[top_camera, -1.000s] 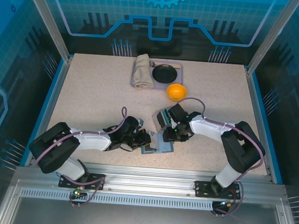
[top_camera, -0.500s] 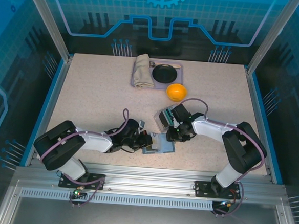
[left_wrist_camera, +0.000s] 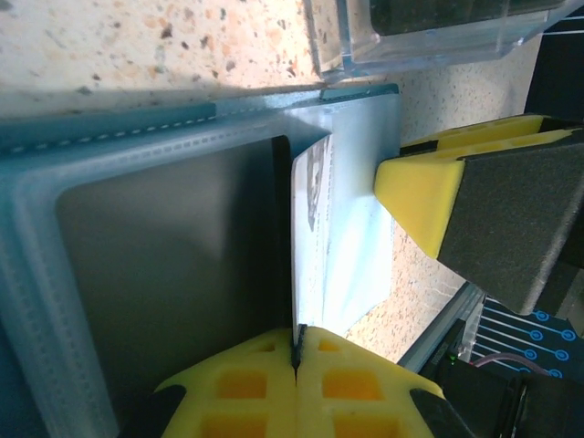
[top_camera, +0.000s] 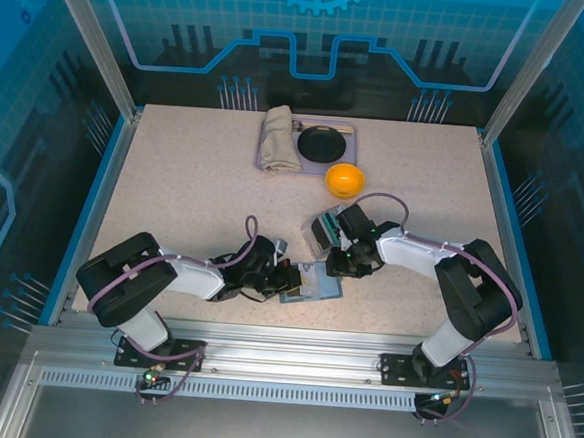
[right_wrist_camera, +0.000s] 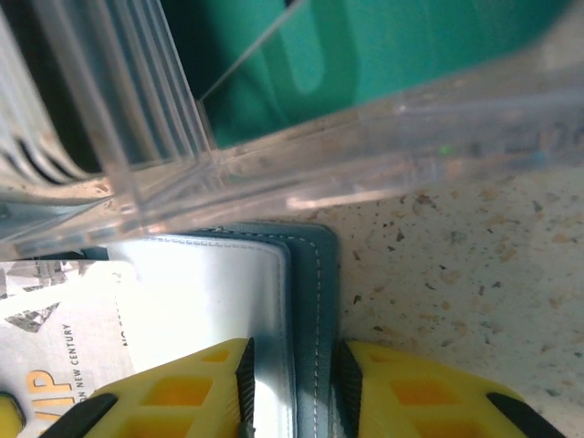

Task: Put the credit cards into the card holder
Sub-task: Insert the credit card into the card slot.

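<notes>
The wallet [top_camera: 310,283] lies flat and open, long axis left-right, the left gripper [top_camera: 290,277] closed on a card [left_wrist_camera: 308,228], the right gripper [right_wrist_camera: 294,383] part open at the wallet's edge.

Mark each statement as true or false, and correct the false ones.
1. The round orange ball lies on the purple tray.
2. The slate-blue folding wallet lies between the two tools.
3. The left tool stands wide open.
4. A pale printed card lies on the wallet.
1. False: the round orange ball lies on the speckled table, beside the purple tray.
2. True: the slate-blue folding wallet lies between the left tool and the right tool.
3. False: its yellow fingers are pressed together.
4. True: the pale printed card.
</notes>
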Motion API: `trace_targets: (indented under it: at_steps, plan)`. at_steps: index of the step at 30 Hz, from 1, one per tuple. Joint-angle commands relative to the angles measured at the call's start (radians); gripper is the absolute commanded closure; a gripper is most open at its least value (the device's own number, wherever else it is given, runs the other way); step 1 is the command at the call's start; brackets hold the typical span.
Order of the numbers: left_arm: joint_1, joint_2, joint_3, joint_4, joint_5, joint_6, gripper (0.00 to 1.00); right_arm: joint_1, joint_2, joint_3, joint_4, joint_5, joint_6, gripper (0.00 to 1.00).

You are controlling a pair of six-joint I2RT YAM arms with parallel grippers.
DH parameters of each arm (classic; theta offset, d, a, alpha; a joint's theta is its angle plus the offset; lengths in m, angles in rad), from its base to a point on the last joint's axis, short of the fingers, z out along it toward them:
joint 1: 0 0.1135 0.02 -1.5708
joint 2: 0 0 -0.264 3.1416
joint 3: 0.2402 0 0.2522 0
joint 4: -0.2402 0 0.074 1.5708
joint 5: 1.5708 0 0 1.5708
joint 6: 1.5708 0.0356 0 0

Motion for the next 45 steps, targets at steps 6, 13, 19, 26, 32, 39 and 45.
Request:
trace_targets:
  at_steps: [6, 13, 19, 26, 32, 39, 45]
  plan:
    - [-0.033, -0.022, 0.013, -0.121, -0.064, -0.010, 1.00, 0.004, 0.051, -0.054, 0.013, -0.044, 0.031, 0.69]
    - [-0.038, -0.005, 0.043, -0.106, -0.139, -0.066, 1.00, 0.005, 0.045, -0.084, 0.052, -0.078, 0.066, 0.73]
    - [-0.038, 0.017, 0.058, -0.073, -0.133, -0.078, 1.00, 0.003, 0.033, -0.110, 0.074, -0.103, 0.083, 0.75]
    - [-0.048, 0.054, 0.081, -0.066, -0.044, -0.051, 1.00, 0.003, 0.028, -0.110, 0.088, -0.127, 0.093, 0.75]
    - [-0.048, 0.015, 0.071, -0.144, -0.024, -0.031, 1.00, -0.005, 0.032, -0.100, 0.083, -0.125, 0.093, 0.75]
    - [-0.049, -0.017, 0.040, -0.172, -0.031, -0.034, 1.00, -0.011, 0.028, -0.103, 0.084, -0.133, 0.088, 0.75]
    - [-0.068, 0.032, 0.089, -0.143, -0.047, -0.065, 1.00, -0.012, 0.017, -0.120, 0.101, -0.154, 0.113, 0.76]
